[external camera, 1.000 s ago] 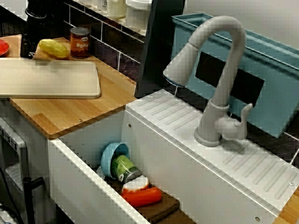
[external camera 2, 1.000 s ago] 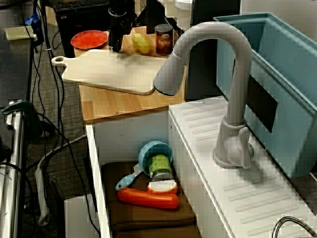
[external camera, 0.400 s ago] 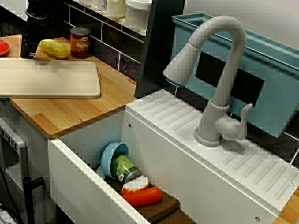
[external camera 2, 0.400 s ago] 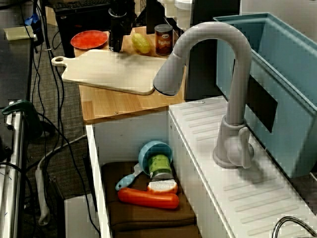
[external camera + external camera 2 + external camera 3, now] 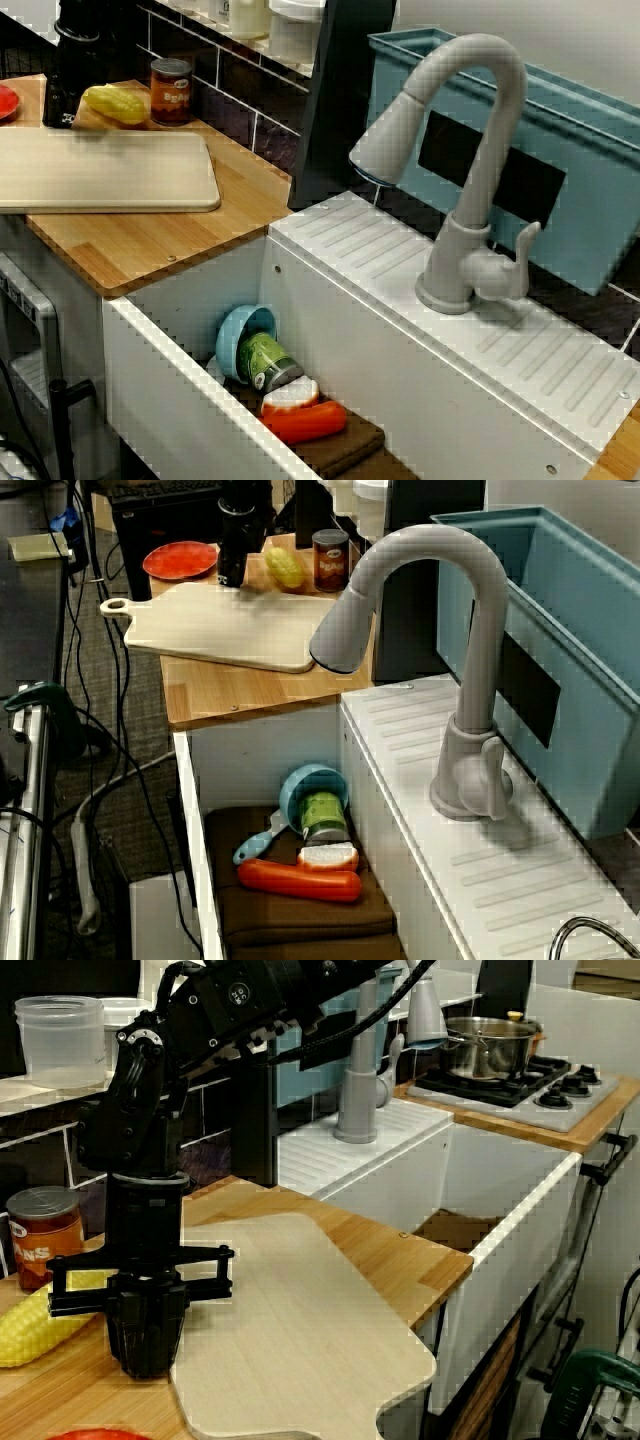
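My black gripper point(image 5: 145, 1360) points straight down at the left edge of a pale wooden cutting board point(image 5: 300, 1330), its fingers together and touching the board's rim. A yellow corn cob point(image 5: 30, 1330) lies just behind it, next to a brown tin can point(image 5: 40, 1235). In the view over the sink the gripper point(image 5: 60, 108) stands at the far end of the board point(image 5: 100, 170), beside the corn point(image 5: 115, 103). The view along the counter shows the gripper point(image 5: 232, 575) between the corn point(image 5: 285, 568) and a red plate point(image 5: 180, 558).
A grey faucet point(image 5: 470, 150) arches over the white sink point(image 5: 180, 410), which holds a blue bowl point(image 5: 240, 335), a green can point(image 5: 265, 360) and an orange carrot point(image 5: 305, 422) on a brown cloth. A blue rack point(image 5: 560, 160) stands behind. A pot point(image 5: 485, 1045) sits on the stove.
The cutting board has slid a little along the counter toward the sink, its handle end shifting and turning slightly. The gripper stays at the board's far edge.
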Motion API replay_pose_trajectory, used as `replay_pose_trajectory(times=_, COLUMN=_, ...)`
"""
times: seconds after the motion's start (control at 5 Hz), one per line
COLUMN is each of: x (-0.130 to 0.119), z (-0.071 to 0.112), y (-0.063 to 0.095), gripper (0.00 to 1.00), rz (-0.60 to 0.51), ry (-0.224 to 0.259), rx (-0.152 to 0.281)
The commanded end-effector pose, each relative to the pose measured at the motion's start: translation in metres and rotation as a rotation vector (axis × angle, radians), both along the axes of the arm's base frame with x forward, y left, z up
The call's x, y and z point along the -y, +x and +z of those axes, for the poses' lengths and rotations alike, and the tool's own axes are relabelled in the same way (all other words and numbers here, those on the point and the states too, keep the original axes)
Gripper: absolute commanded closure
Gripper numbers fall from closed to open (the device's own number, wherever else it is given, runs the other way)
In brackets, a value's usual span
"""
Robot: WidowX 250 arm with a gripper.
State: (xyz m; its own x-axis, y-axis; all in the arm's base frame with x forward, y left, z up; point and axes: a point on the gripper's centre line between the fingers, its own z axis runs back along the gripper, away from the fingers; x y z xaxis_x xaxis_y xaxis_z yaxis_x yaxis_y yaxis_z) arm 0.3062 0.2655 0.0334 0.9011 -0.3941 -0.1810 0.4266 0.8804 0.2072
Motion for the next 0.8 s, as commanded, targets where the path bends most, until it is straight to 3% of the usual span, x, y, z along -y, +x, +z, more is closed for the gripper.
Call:
replay_pose_trajectory(times=0.0, x=0.0019, z=0.0277, y=0.0045, gripper=1.0, rz=-0.02, ry=0.018, rx=0.045)
replay_pose_trajectory(times=0.6, x=0.0053, z=0.03, y=0.0073, gripper=1.0, rz=-0.036, ry=-0.006, rx=0.037)
